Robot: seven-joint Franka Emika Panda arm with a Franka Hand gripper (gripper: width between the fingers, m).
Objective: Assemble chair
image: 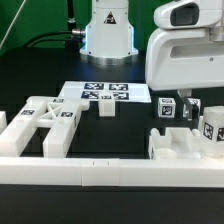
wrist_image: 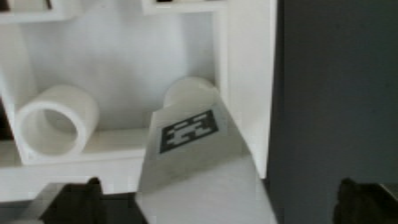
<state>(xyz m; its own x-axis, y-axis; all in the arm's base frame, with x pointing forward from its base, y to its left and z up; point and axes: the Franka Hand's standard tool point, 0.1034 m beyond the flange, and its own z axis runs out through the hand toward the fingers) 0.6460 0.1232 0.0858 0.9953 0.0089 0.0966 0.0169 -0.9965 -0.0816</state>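
White blocky X-braced frame (image: 42, 120), tagged; notched block (image: 176, 148) well apart.

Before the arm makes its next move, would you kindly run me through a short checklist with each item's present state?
1. The gripper is open: ok, its fingertips stand wide apart.
2. The tagged white part lies between the fingers: ok, with a gap on each side.
3. The fingers are free of the round white piece: ok, it lies off to one side.
4. The fingers are low enough to close on the part: cannot tell.
5. The X-braced frame is out of the arm's way: ok, it sits at the exterior view's left, apart from the arm.
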